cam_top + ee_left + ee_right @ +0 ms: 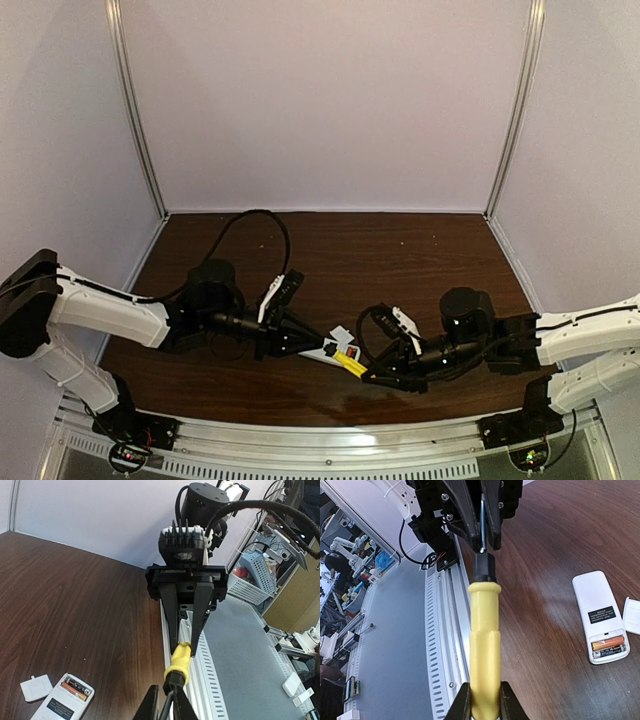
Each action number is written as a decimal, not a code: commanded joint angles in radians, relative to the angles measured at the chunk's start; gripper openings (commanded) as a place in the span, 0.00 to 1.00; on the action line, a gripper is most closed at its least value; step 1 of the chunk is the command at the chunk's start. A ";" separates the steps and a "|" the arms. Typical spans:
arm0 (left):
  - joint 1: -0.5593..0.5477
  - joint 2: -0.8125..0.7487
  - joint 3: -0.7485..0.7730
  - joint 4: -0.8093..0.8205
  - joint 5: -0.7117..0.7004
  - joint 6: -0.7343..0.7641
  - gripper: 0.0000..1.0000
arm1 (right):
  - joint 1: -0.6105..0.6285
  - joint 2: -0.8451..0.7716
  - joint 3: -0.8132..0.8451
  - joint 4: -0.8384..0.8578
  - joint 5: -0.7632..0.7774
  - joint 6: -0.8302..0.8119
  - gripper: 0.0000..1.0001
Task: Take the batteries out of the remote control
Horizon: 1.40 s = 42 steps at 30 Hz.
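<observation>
Rt gripper (pixel 482 692) sits closest in its wrist cam, fingers pressed onto the yellow handle of the screwdriver (pixel 484 630). L gripper (pixel 483 532) faces it, jaws pinched on the metal shaft just past the black collar, so the tool is gripped at both ends above the table (pixel 555 540). Remote control (pixel 598 611): white bar w/ dark rectangle mid-body, lying flat on the wood, centre-near, just far of the tool. Bay at one end is uncovered, batteries (pixel 608 645) inside, side by side, one orange, one dark. White cover (pixel 633 616) lies just beside the remote, not touching. Near edge: slotted metal rail (pixel 440 630) runs well short of the handle. Far side, dark wood reaches the pale walls (pixel 330 100).
</observation>
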 commanded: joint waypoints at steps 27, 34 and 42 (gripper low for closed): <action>-0.023 -0.107 -0.011 0.016 -0.125 -0.108 0.00 | 0.009 -0.019 -0.082 0.383 0.232 0.084 0.99; -0.021 -0.176 -0.054 0.055 -0.193 -0.197 0.00 | 0.014 0.024 -0.130 0.627 0.224 0.082 0.98; -0.019 -0.253 -0.122 0.129 -0.253 -0.291 0.00 | 0.026 0.122 -0.095 0.779 0.205 0.076 0.92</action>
